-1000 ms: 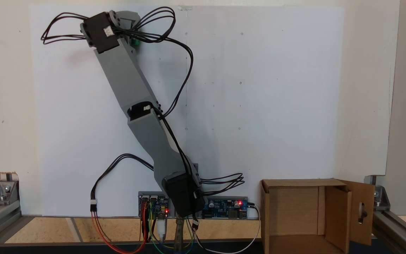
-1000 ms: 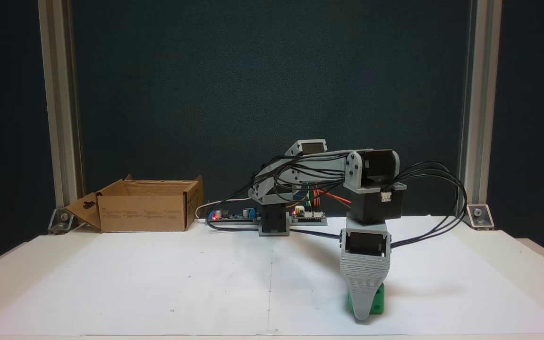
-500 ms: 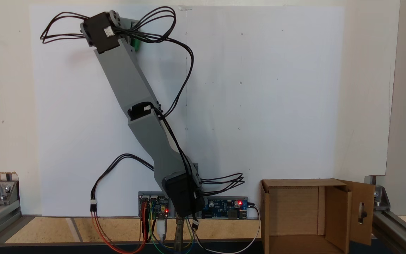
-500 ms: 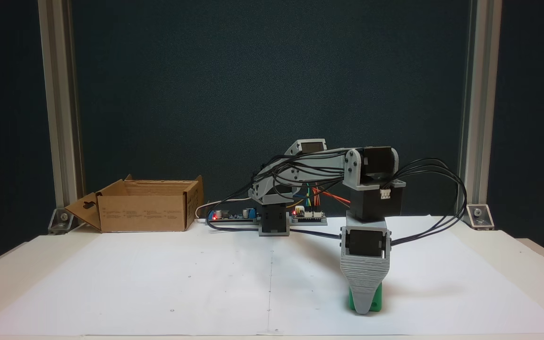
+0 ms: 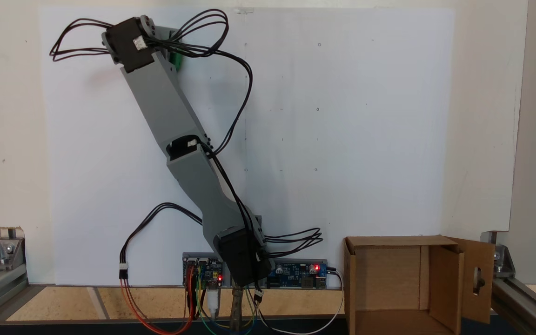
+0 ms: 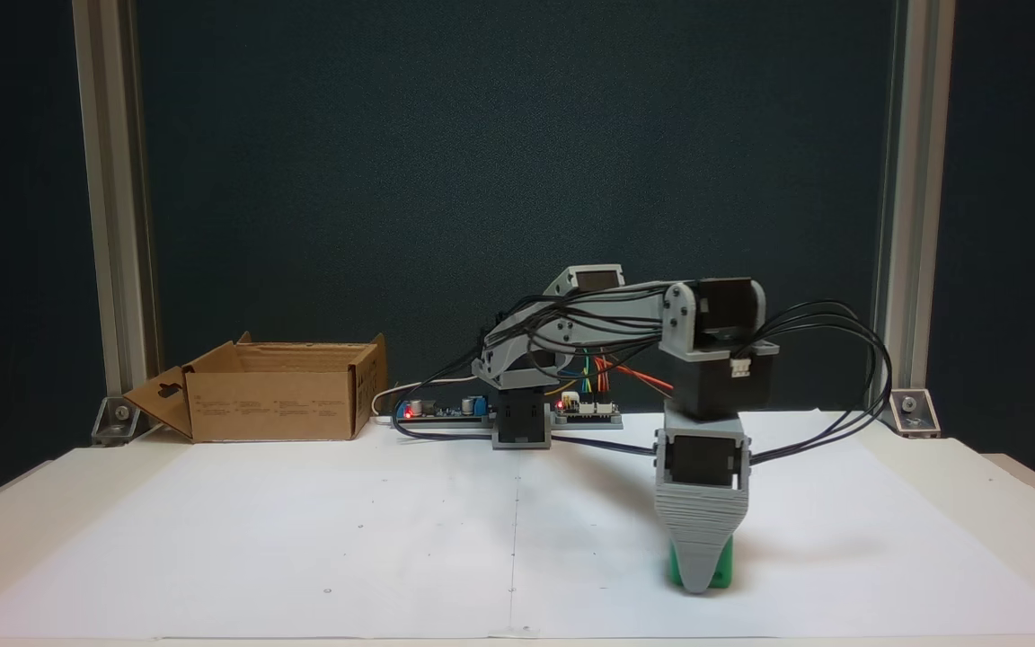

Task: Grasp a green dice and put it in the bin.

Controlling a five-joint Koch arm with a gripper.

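White paper covering the bench [image 6: 302,530] is carrying the bin [image 6: 275,395] at one far corner, well apart from the pincer [image 6: 699,586], which is standing directly over the green dice [image 6: 724,566] near the opposite front edge, its grip unreadable

I see my hand [image 6: 700,582] pointing straight down over the green dice [image 6: 722,564], one grey jaw covering its front; the bin [image 6: 270,395] sits far left.

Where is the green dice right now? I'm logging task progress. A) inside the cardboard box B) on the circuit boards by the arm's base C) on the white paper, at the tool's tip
C: in a fixed view the green dice sits on the white paper behind the tool tip, far from the cardboard box.
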